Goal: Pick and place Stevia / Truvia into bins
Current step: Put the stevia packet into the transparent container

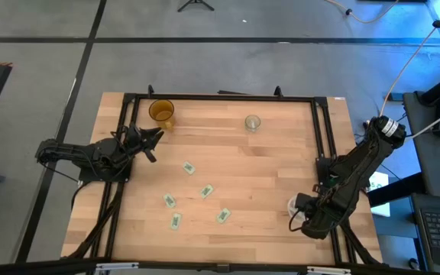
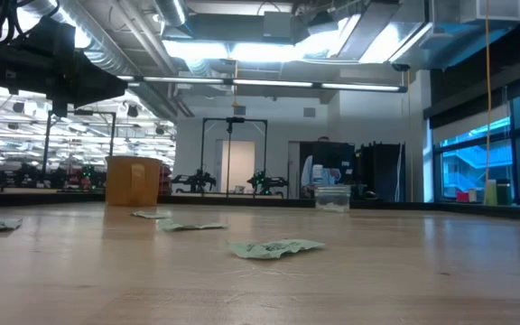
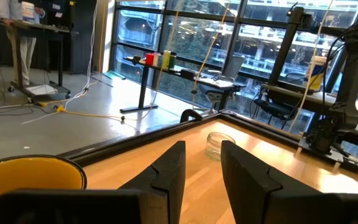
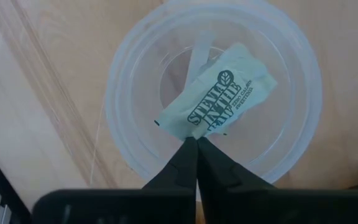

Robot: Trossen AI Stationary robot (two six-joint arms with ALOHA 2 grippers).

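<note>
The left claw (image 1: 156,136) waits at the worktop's (image 1: 273,221) left edge, just beside the yellow cup (image 1: 161,111), its fingers (image 3: 166,177) apart and holding nothing; it has no part in this step. Across the middle of the worktop five Stevia sachets (image 1: 187,167) lie flat and well apart from one another, not yet collected; a small clear cup (image 1: 252,122) stands at the far side.

At the right edge the right claw (image 4: 197,147) hangs directly above the clear round bin (image 4: 303,93), its fingers pressed together on one edge of a sachet (image 4: 219,99), which dangles over the bin's centre.

The step in hand looks like the release; to do it well, the claw should stay centred over the bin so the paper falls inside and not across the rim; parting the fingers fully matters, since so light a sachet may cling to one pad; lowering a little first would cut any flutter; afterwards a straight lift clear of the wall avoids nudging the light bin off its place.
</note>
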